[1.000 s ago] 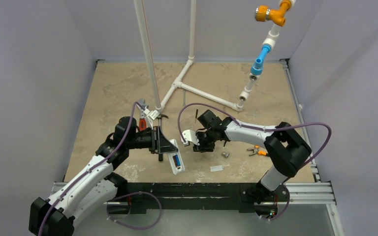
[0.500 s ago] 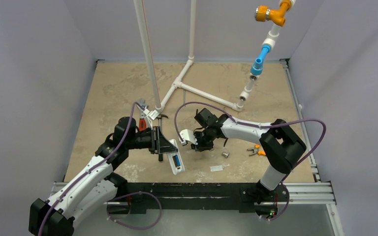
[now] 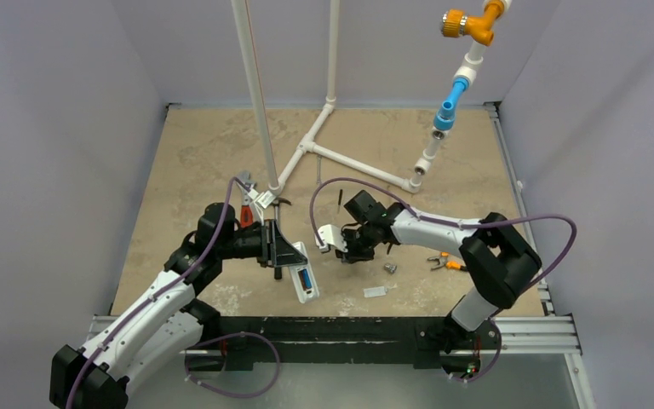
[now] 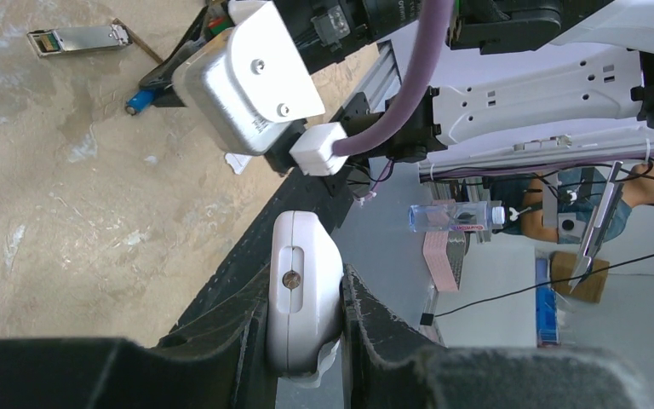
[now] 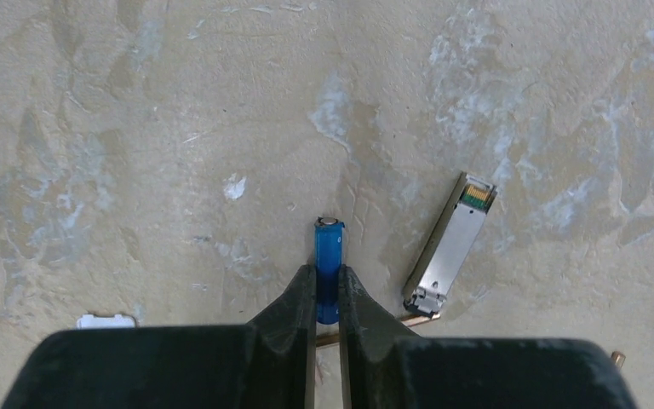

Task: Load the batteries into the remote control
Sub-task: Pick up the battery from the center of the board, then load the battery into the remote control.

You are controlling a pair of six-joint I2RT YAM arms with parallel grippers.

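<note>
Loose battery: a small blue cylinder [image 5: 329,243] with a silvery end is seen lying on the table [image 5: 136,128], in the lower middle of the right wrist view.
Right gripper: the right gripper [image 5: 327,277] is closed around the near half of the loose battery, with a black finger pressed to each side and no gap visible.
Neighbour: a silver metal module [image 5: 448,243] lies just beside the loose battery, to the right of it in that view; the two are apart.
Remote control: the white handset [image 4: 306,247] is held on edge in the lower middle of the left wrist view.
Left gripper: the left gripper [image 4: 304,290] is clamped on the remote control's broad faces.
Seated battery: a blue cell [image 3: 305,279] is seen lying in the remote's recess, in the lower middle of the top view.
Handling of the battery: it is judged light, rigid and smooth-skinned. Being round, it can be expected to roll or pivot if pinched off-centre.
Where to hold: a grip across the barrel near its middle is judged best, with one end left free to be led into the recess.
Handling of the remote: the plastic shell is judged light, stiff and somewhat slippery. The clamp on the broad faces is judged to leave the recess reachable.
Risk: the cell may be twisted in the fingers when it is pressed against the spring contact.
</note>
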